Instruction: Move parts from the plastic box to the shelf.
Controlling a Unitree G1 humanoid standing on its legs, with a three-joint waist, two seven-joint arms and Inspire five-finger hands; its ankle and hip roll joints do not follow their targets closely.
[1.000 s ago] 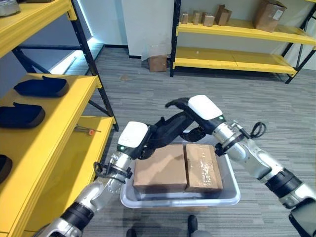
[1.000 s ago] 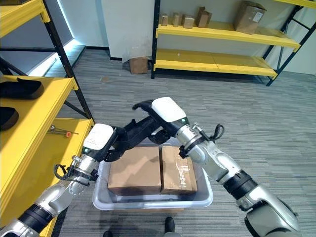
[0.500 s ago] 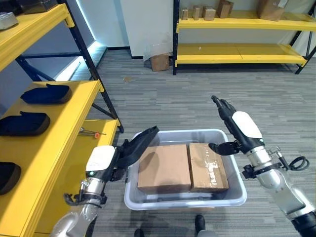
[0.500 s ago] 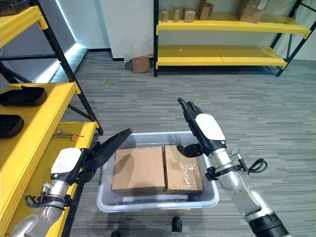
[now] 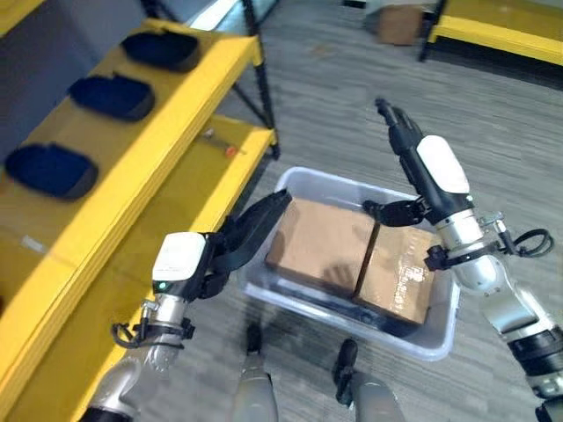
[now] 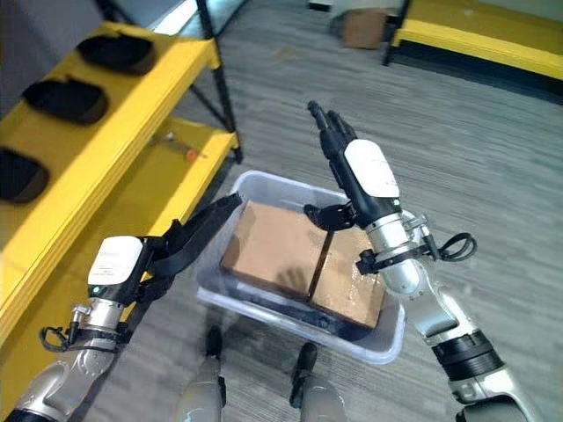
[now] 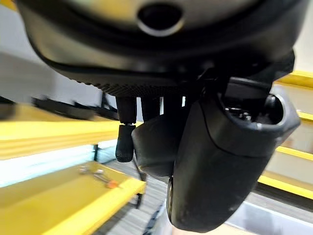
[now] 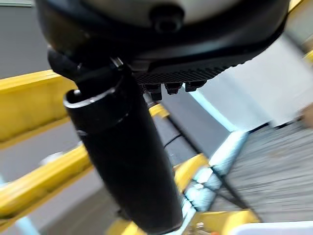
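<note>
2 cardboard boxes in plastic box, left hand closed and right hand open, flanking it, yellow shelf alongside

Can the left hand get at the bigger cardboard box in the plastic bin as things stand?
Probably yes. The left hand, fingers straight, sits at the plastic bin rim right beside the bigger cardboard box. The box top is uncovered, and the right hand is raised above the smaller box, out of the way.

Small shelf tool, perhaps a screwdriver
</note>
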